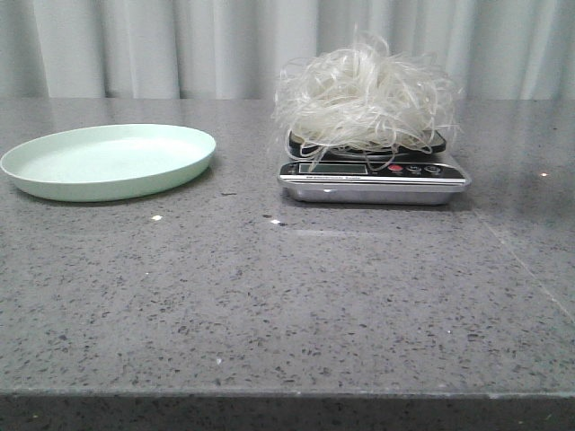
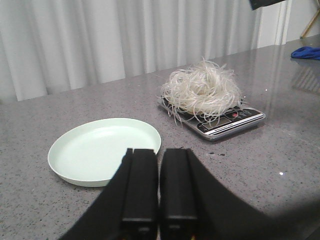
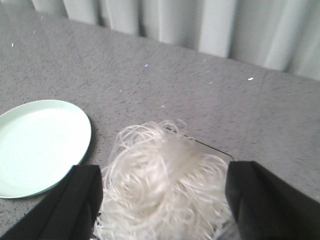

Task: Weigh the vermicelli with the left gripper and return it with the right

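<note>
Whitish vermicelli [image 1: 364, 94] hiding scale [image 1: 373, 178] platform.

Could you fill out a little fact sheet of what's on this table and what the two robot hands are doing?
vermicelli: heaped on the scale, strands hanging over its edges
scale: right of the plate, display facing the front camera
plate: pale green, empty
left end effector: shut, holding nothing, near the plate
right end effector: open, fingers either side of the vermicelli
table: grey speckled stone

A staged test bench rather than a lived-in kitchen: a speckled grey stone worktop [image 1: 269, 305] backed by pale pleated curtains [image 1: 180, 45], holding a small steel digital kitchen scale [image 1: 373, 178].
</note>
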Available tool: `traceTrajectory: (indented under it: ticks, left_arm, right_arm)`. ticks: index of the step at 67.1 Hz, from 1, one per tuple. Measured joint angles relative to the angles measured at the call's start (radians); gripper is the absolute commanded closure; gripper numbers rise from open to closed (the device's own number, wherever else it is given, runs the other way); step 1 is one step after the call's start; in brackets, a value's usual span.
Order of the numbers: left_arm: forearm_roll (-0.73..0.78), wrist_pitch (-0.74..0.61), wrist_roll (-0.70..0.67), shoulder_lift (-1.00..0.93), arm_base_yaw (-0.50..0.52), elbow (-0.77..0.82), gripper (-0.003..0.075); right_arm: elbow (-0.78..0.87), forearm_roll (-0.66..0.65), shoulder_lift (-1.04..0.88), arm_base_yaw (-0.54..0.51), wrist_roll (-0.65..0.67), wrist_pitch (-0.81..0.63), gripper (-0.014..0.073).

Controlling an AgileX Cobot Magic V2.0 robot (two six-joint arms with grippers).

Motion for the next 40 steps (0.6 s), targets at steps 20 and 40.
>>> traceTrajectory:
  ticks: [20,40]
  left_arm:
    - [0.0,0.0,0.0,0.0,0.0,0.0,0.0592]
    - [0.0,0.0,0.0,0.0,0.0,0.0,0.0592]
  right_arm:
    - [-0.255,0.004,0.322,0.004,0.0,0.244,-0.0015]
    - [-0.384,0.008,0.542,0.004,0.0,0.392,-0.0013]
